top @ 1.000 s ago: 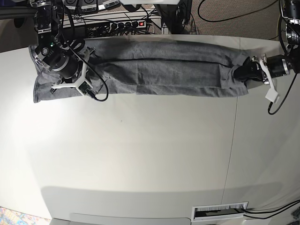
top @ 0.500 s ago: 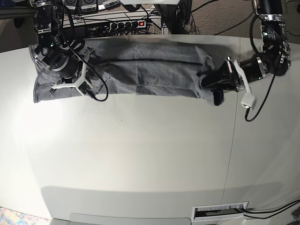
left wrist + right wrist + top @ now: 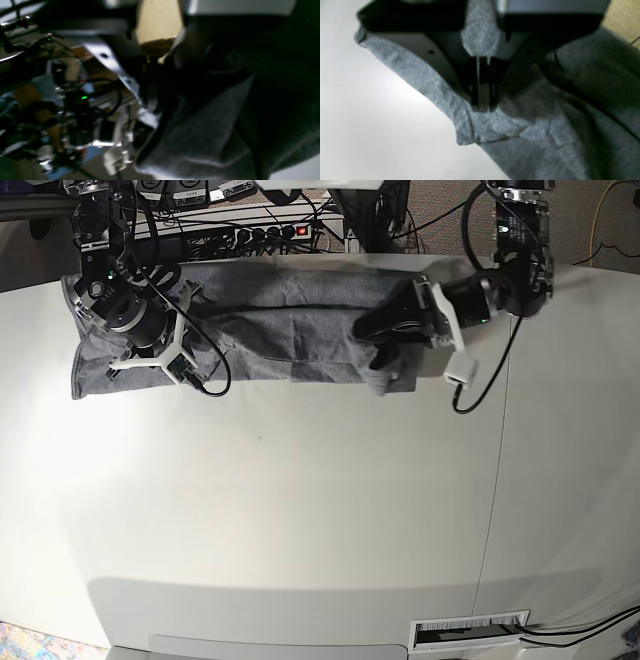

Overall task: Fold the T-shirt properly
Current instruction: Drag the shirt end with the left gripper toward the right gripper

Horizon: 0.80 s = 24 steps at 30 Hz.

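The grey T-shirt [image 3: 290,330] lies as a long band along the table's far edge. Its right end is lifted and doubled back over the band. My left gripper [image 3: 370,342] is shut on that end above the band's right part. The blurred left wrist view shows the cloth [image 3: 205,140] bunched at the dark jaws of that gripper [image 3: 157,105]. My right gripper [image 3: 140,340] is over the shirt's left end. In the right wrist view it is shut [image 3: 482,107], tips down on the fabric [image 3: 545,140] near a corner of the hem.
A power strip [image 3: 270,230] and cables lie behind the table's far edge. The white table [image 3: 300,510] stretches toward me, with a seam [image 3: 495,480] on its right. A labelled slot [image 3: 470,632] sits at the front edge.
My left gripper has moved left with the shirt's right end, from near the table's right side to over the band's right part. The right arm has stayed still.
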Motion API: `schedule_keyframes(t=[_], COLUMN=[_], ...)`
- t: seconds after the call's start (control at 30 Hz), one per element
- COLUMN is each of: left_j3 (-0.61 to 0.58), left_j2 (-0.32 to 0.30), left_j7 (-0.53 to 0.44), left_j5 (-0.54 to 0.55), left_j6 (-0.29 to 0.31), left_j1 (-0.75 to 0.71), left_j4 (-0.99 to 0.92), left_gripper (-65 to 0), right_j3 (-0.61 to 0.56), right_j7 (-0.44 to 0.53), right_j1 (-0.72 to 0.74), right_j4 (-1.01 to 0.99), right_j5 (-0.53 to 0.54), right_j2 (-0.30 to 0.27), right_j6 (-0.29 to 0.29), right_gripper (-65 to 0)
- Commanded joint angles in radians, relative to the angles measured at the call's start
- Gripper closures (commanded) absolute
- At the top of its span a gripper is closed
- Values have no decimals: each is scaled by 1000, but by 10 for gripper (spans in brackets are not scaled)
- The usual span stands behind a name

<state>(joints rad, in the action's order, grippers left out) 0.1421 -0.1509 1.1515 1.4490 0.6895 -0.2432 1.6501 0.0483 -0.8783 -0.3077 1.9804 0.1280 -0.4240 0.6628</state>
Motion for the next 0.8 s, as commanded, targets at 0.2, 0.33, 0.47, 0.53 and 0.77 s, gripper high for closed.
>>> schedule_keyframes(t=[0.2, 0.33, 0.47, 0.53, 0.77], left_j3=[-122, -153, -160, -159, -159], left_j2=[23, 23, 23, 23, 17], left_j7=[-129, -169, -181, -180, -131], left_j5=[-109, -204, -224, -225, -227], left_j6=[9, 9, 9, 9, 9], left_j1=[8, 8, 9, 14, 46], left_j4=[18, 17, 17, 17, 17], left_gripper=[0, 0, -74, -212, -272], right_j3=[6, 6, 6, 6, 6], right_j7=[18, 19, 19, 19, 19], right_j1=[9, 9, 9, 9, 11], right_j4=[14, 14, 14, 14, 14], right_j5=[2, 2, 2, 2, 2], right_j2=[-14, -14, -14, -14, -14], right_j6=[-4, -4, -4, -4, -4], right_gripper=[-4, -4, -4, -4, -4])
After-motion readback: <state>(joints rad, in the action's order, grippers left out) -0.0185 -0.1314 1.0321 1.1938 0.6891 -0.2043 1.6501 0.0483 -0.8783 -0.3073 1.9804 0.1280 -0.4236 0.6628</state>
